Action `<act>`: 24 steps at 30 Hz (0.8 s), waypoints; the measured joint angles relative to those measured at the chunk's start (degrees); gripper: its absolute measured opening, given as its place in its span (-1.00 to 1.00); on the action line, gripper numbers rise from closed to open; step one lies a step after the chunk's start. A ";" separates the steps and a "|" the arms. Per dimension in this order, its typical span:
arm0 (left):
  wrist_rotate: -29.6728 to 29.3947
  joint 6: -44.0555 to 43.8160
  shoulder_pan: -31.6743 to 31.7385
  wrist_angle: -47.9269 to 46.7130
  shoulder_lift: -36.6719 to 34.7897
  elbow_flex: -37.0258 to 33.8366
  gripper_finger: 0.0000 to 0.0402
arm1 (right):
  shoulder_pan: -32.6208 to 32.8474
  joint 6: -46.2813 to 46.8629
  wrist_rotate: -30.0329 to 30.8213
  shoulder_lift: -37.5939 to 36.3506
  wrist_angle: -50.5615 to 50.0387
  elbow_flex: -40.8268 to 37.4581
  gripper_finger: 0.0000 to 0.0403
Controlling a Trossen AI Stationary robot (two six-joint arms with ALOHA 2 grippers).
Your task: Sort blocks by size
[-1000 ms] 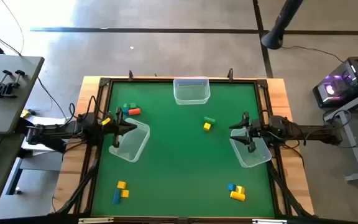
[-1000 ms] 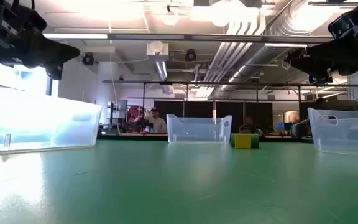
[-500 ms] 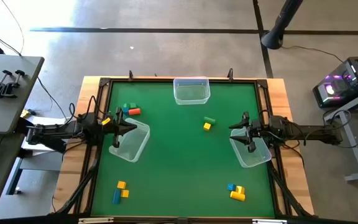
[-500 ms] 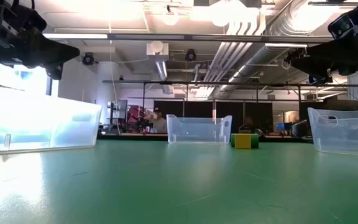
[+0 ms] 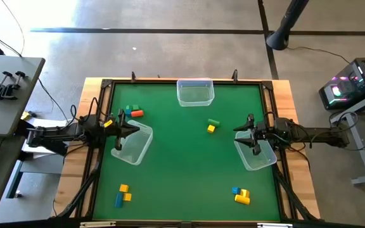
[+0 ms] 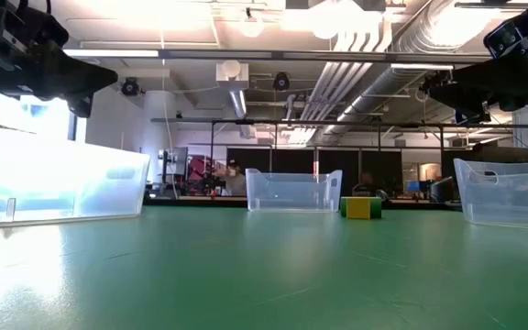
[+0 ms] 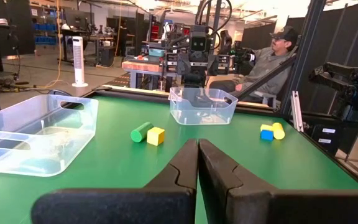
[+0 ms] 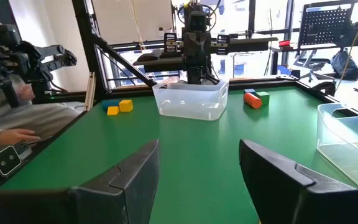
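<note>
The left gripper [image 5: 134, 129] reaches in level from the table's left edge, its two dark fingers [image 7: 180, 163] pressed flat together with nothing between them, hanging over the rim of the clear plastic bin on the left [image 5: 134, 144]. The right gripper [image 5: 241, 130] stretches in the same way from the right edge, its fingers [image 8: 138, 168] partly open and empty, poised above the clear plastic bin on the right [image 5: 256, 156]. A third clear, thin-walled, round-cornered bin [image 5: 195, 92] sits at the far edge of the smooth green table mat [image 5: 182, 164]. The small solid blocks lie scattered on the mat, outside the bins: a green cylinder [image 5: 213, 122] touching a yellow cube [image 5: 211, 128] near the middle, green, blue and red-orange pieces [image 5: 134, 112] at the far left, yellow and blue pieces [image 5: 123, 194] at the near left, and a blue cube with yellow pieces [image 5: 240, 194] at the near right.
</note>
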 joint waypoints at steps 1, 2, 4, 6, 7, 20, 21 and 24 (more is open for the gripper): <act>0.00 0.00 0.00 0.00 0.00 0.00 -1.00 | 0.00 0.00 0.00 -0.01 0.02 0.00 0.06; 0.00 0.00 0.00 0.00 0.00 0.00 -1.00 | 0.00 0.01 0.01 0.01 0.00 0.00 0.06; 0.00 0.00 0.00 0.00 0.00 -0.01 -1.00 | 0.02 0.01 -0.02 0.01 0.01 0.00 0.06; 0.00 0.00 0.00 0.00 0.01 0.00 -1.00 | -0.01 -0.02 -0.02 0.01 0.00 0.00 0.06; 0.00 0.00 0.00 0.00 0.00 0.00 -1.00 | 0.01 0.00 -0.01 0.00 0.01 0.00 0.06; -2.25 0.02 0.02 2.48 0.00 -0.02 -1.00 | -0.01 -0.01 0.00 0.01 0.00 0.00 0.06; -2.47 0.01 0.02 2.77 0.01 -0.02 -1.00 | 0.02 0.01 -0.02 0.01 0.00 0.00 0.06; -2.62 -1.50 -0.02 2.75 0.00 -0.02 -1.00 | -0.01 0.01 0.00 0.01 0.02 0.00 0.06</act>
